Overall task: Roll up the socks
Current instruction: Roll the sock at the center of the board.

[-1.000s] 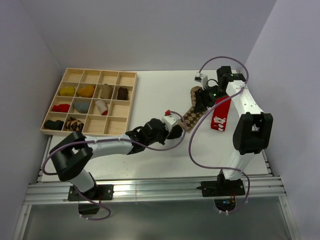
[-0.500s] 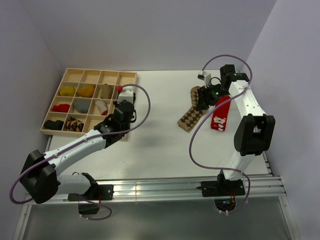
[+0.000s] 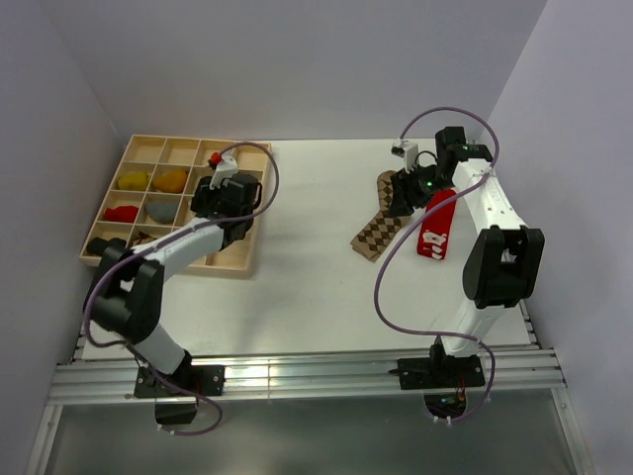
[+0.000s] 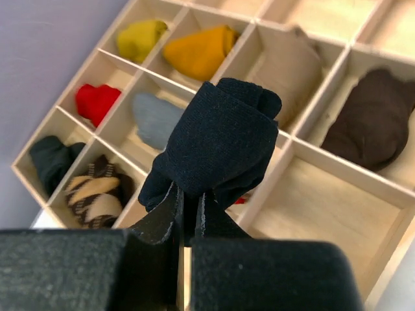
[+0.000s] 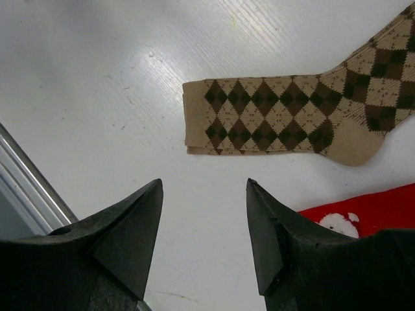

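The black sock [image 4: 217, 142], rolled into a bundle, hangs over the middle of the wooden tray [image 3: 258, 213] with my left gripper [image 4: 188, 194] shut on its lower edge. In the top view the left gripper [image 3: 226, 193] is above the tray's right columns. The brown-and-tan argyle sock [image 3: 379, 230] lies flat on the table at the right, with the red sock [image 3: 435, 228] just right of it. Above their far ends, my right gripper [image 3: 401, 198] is open and holds nothing. In the right wrist view the argyle sock [image 5: 285, 120] lies beyond the right gripper [image 5: 204, 188], and the red sock [image 5: 369, 207] is at the right.
The tray's compartments hold sock bundles: yellow [image 4: 141, 37], orange [image 4: 201, 50], red [image 4: 97, 102], grey [image 4: 155, 120], dark brown [image 4: 376, 120], tan [image 4: 292, 65], an argyle one [image 4: 97, 191] and a dark one [image 4: 52, 159]. White walls close in the table at left, back and right.
My left arm has swung from the table's middle to above the tray, carrying the black sock. The right arm has hardly moved and stays open.
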### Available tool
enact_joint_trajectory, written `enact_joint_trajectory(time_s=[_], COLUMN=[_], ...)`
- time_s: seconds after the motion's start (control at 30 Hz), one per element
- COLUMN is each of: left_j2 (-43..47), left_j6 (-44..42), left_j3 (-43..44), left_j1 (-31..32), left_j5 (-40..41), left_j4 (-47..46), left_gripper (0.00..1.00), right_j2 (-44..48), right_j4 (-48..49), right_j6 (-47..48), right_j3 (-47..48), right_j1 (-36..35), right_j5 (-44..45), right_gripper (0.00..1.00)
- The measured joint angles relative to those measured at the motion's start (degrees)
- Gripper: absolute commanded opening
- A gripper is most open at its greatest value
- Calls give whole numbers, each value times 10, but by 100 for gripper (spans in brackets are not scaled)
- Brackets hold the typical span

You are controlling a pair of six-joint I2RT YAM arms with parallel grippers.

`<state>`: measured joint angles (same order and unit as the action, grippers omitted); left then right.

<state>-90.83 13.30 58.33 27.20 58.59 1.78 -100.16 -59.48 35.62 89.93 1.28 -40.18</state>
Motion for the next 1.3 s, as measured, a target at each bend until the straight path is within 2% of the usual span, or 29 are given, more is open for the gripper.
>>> enact_joint_trajectory(time_s=[0.27,0.4,0.67,1.07,1.3], left_j2=[-170,-215,-242,-243,-203], left_j6=[42,60,95,116,141], left_j3=[85,114,181,196,172], left_j1=[7,20,32,17,18], left_j5=[-5,-9,-109,-232,-308], left_j4=[26,52,136,166,189], left_gripper=[0,0,0,0,0], right_j2=[0,0,0,0,1], right_j4=[3,3,3,1,-1], right_j6=[0,2,7,16,18], right_j3=[-4,-4,-9,-17,-23], right_j1=[4,9,17,18,18], right_j5=[3,5,8,16,18], right_gripper=[61,61,61,60,60])
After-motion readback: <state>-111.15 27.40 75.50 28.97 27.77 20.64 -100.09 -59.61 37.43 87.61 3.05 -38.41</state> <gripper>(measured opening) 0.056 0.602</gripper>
